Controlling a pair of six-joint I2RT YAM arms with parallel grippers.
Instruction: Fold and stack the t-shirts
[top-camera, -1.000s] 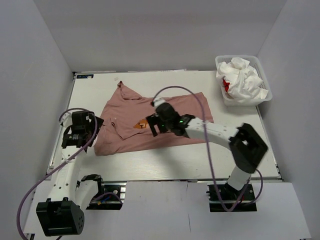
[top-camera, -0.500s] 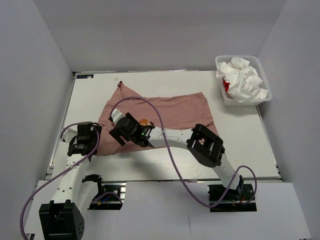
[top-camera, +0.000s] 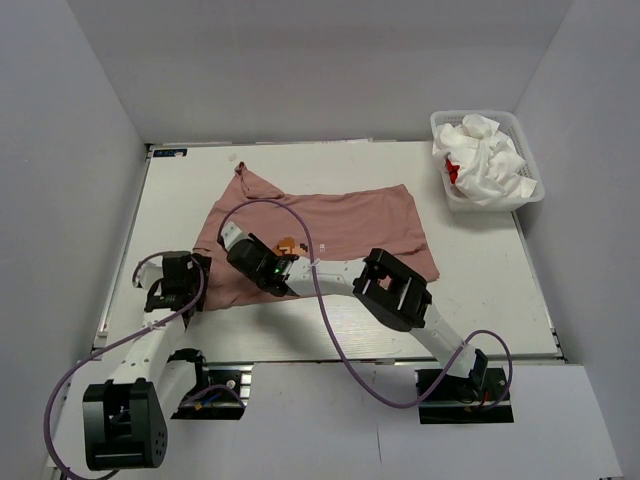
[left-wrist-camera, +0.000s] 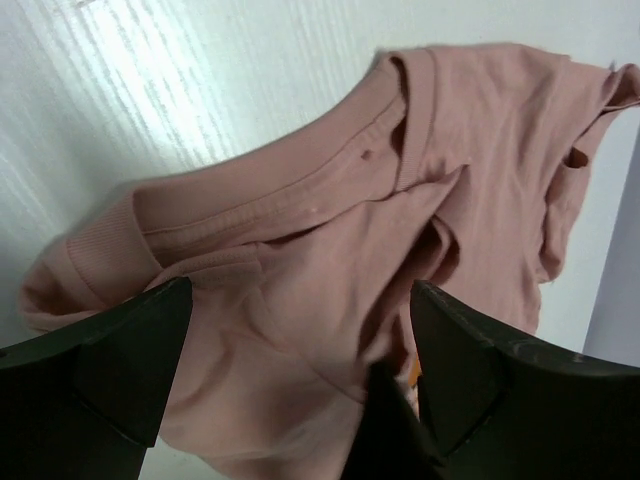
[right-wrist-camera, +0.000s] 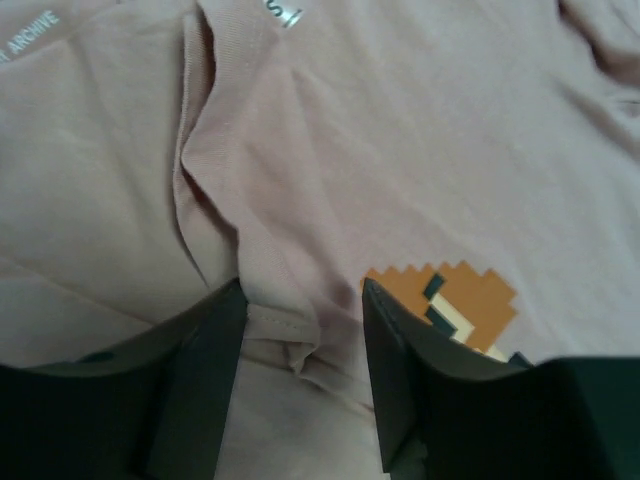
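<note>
Right wrist view gives us the closest look at the jaws. The right gripper has its two fingers apart, and a raised fold of the dusty-pink t-shirt runs up between them. The fingers stand on either side of the fold with a gap, so we do not call it pinched. The pixel print lies flat and face up, just beside the finger on the right of this view.

At the left wrist, the left gripper is wide apart too. It hangs over a ribbed edge of the same shirt, with bunched cloth under it and bare table beyond.

From above, the shirt lies in the middle of the table, its long axis from left to right, more crumpled at the left end. Both grippers are at that left end: the right arm is stretched across from its base, and the left gripper is at the near-left corner. Most of the cloth therefore lies to the robot's right of both jaws. We judge that the coming fold must carry this end rightward along the long axis, and that the left arm is the nearer one for the corner.

The white t-shirts, one with a red patch, sit in the basket at the far right, well apart.
</note>
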